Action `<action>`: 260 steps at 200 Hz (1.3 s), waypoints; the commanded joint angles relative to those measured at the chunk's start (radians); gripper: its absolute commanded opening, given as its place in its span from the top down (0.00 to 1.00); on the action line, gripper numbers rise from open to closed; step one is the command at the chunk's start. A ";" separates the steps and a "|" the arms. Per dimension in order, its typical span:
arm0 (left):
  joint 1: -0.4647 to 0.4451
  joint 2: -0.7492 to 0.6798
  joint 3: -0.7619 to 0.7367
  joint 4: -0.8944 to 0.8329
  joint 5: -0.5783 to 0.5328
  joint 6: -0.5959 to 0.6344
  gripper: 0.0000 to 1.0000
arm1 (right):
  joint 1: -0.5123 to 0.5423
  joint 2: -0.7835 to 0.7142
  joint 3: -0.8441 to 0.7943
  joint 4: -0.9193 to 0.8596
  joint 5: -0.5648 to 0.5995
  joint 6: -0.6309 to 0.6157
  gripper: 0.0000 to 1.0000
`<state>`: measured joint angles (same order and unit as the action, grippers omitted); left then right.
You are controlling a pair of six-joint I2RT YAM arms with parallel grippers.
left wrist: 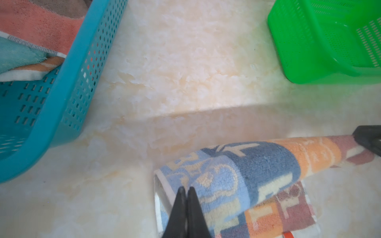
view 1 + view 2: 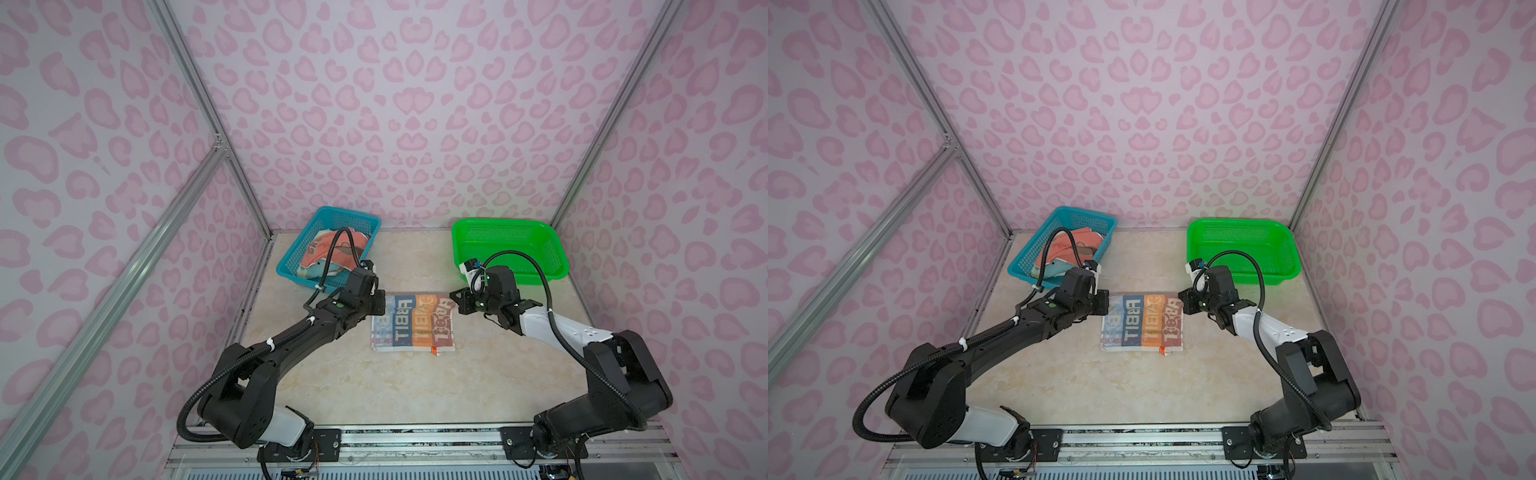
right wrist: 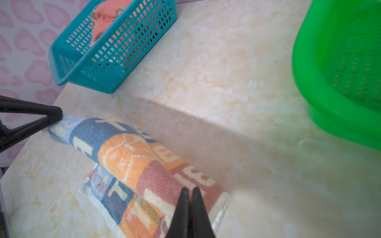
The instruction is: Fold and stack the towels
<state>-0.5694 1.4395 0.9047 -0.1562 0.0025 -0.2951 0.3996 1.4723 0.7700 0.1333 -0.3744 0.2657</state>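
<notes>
Two pinches live, both on the striped towel.

Near to far:
- Bare table runs along the bottom of both top views.
- The striped towel sits at frame centre, its near hem and orange tag flat on the table.
- The far edge is lifted and curled over.
- The left gripper is pressed together on the blue corner and the right gripper on the pink corner, with cloth spanning between them.
- It reads as mid-fold, far edge due at the near hem.

Risks for you:
- If one arm leads, the fold skews and the corners miss the hem.
- The bite on the terry is thin, so stretching the span harder could pop a corner out.
- Carry it too low and the bottom layer drags along and bunches at the orange tag.
- Let go too high and the flap may flop back open.

Behind, the blue basket upper left of centre holds the other towels, coral towel on top, none folded yet. The green basket upper right of centre looks empty.
</notes>
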 commanded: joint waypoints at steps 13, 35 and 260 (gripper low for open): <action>-0.040 -0.051 -0.040 -0.044 -0.044 -0.041 0.98 | 0.033 -0.082 -0.095 -0.049 0.019 -0.008 1.00; -0.062 -0.078 -0.066 -0.068 -0.076 -0.057 0.98 | 0.070 -0.137 -0.156 -0.072 0.041 0.002 1.00; -0.169 -0.141 -0.091 -0.103 -0.076 -0.118 0.43 | 0.173 -0.296 -0.257 -0.257 0.191 0.282 0.35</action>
<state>-0.7341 1.2766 0.7975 -0.2977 -0.1379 -0.3985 0.5831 1.1343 0.5095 -0.1234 -0.1333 0.4732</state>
